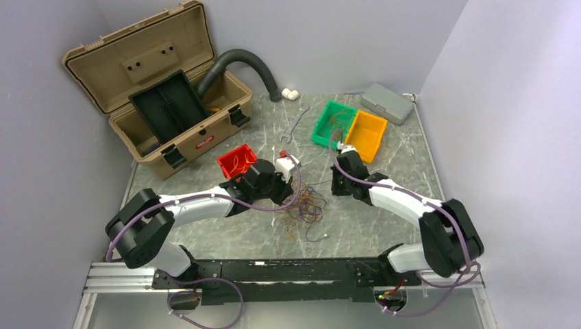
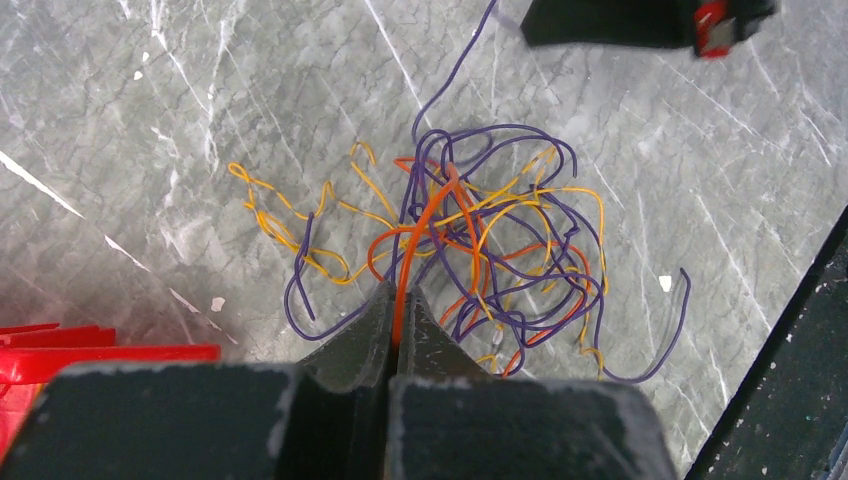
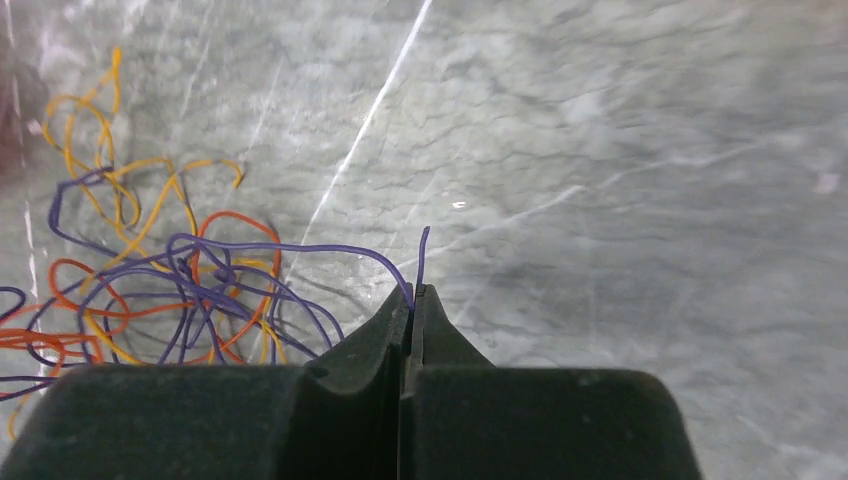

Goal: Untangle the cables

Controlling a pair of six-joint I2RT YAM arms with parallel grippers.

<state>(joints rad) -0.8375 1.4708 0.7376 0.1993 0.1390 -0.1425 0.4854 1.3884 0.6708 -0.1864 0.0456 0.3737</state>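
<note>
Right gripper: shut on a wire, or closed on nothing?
Shut on a wire. In the right wrist view the right gripper is closed tight, with a thin purple wire pinched at its tip.

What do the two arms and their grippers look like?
The left arm and right arm have white shells with bulky black joints; a thin purple cord runs along each. The left gripper and right gripper are dark and wedge-shaped.
</note>
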